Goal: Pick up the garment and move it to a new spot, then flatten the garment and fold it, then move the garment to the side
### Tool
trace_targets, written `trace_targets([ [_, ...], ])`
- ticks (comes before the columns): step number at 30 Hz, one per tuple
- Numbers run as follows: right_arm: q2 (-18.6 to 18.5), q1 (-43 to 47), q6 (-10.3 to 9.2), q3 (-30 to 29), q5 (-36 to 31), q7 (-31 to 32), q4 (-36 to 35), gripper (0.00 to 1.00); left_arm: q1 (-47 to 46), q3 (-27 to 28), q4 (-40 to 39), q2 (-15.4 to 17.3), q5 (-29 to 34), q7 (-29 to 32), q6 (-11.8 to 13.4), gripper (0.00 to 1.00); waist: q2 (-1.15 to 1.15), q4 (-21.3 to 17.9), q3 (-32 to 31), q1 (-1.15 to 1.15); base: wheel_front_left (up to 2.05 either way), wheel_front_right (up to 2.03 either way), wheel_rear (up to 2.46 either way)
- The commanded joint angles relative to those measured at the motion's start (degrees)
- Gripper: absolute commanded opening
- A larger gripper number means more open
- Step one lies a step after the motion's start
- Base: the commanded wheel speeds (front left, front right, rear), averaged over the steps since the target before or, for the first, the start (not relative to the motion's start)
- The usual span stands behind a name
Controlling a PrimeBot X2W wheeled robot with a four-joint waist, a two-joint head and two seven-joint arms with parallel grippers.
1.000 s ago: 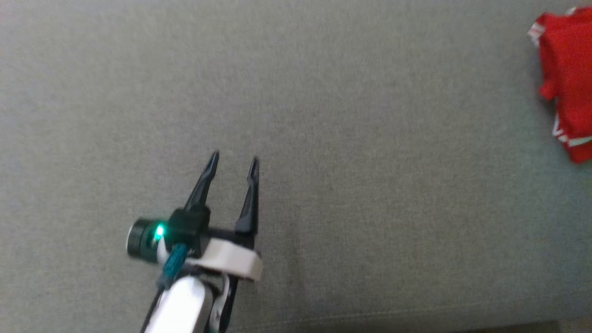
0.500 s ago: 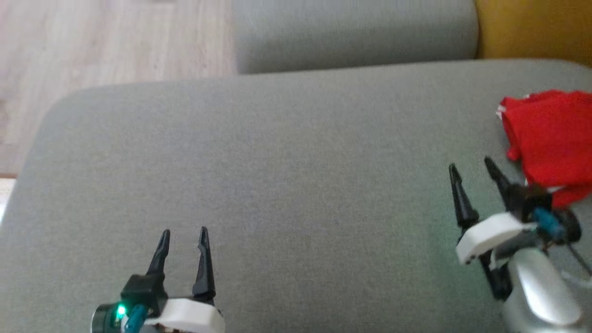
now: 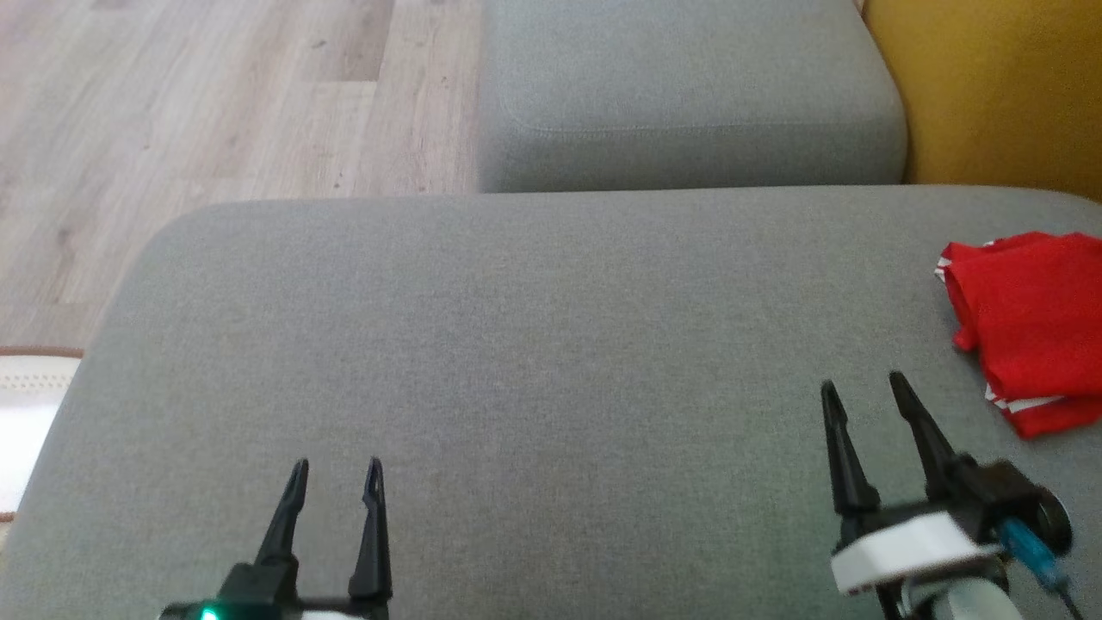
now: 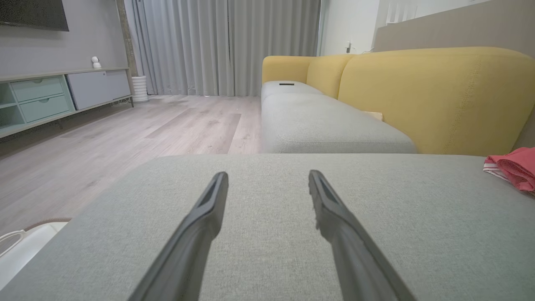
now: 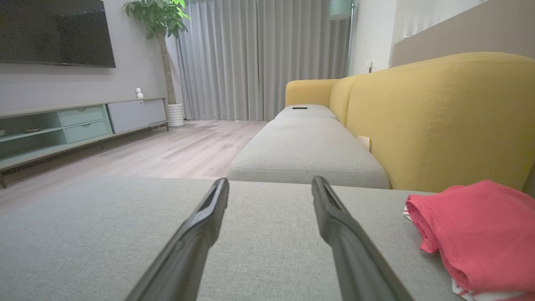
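You had the big grey cushion (image 3: 516,344) under both hands. The wood floor (image 3: 215,103) and the yellow sofa back (image 3: 990,86) lay behind it. The red garment (image 3: 1033,319) sat folded at the cushion's right edge, near your right gripper (image 3: 861,381) but not touching it. Your left gripper (image 3: 337,462) was well apart from it. Both grippers had their fingers spread wide and held nothing. Since a second before, the camera had tipped up, so the floor and the right gripper came into the head view.

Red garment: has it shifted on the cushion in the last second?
No. The red garment keeps its place by the far right edge of the grey cushion, under the yellow backrest; the whole head view shifted, so the camera moved.
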Motion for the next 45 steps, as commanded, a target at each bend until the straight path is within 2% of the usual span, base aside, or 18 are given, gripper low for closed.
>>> trace_targets([
  [1,0.2,-0.6,0.37,0.9,0.1,-0.6,-3.4,1.00,-1.4,1.9,-2.2,-0.3,0.1,-0.5,-0.4,1.00,0.00,0.1,-0.5,0.01,0.00,0.00,0.00],
  [5,0.7,4.0,0.37,-1.1,0.3,-0.6,-7.0,1.00,-0.4,1.9,-2.3,-0.3,0.2,-0.5,-1.4,1.00,0.00,0.1,-1.3,0.01,0.00,0.00,0.00],
  [11,1.1,8.4,0.37,-1.1,1.3,-0.6,-7.9,1.00,0.2,2.2,-1.8,-0.4,1.4,-0.5,-1.9,1.00,0.00,-0.5,-2.0,0.01,0.00,0.00,0.00],
  [28,1.2,8.5,0.37,-0.5,2.2,-0.6,-7.0,1.00,-0.1,2.5,-0.6,-0.4,1.6,-0.5,-2.8,1.00,0.00,-1.3,-2.7,0.01,0.00,0.00,0.00],
  [29,1.5,11.1,0.00,-1.8,2.0,0.0,-5.3,0.00,2.3,0.6,1.2,0.0,1.2,0.0,-2.5,0.00,0.00,-1.3,-2.7,0.01,0.00,0.00,0.00],
  [33,1.6,11.9,-0.05,-1.7,2.3,0.1,-2.3,0.00,3.0,0.5,4.3,0.0,0.8,0.3,-2.5,0.00,0.00,-1.4,-2.7,0.01,0.00,0.00,0.00],
  [45,1.1,10.2,-0.01,-2.1,11.0,1.7,-2.1,0.00,0.9,1.7,5.2,0.5,-8.4,1.7,-3.6,0.00,0.00,-1.6,-1.9,0.01,0.00,0.00,0.00],
])
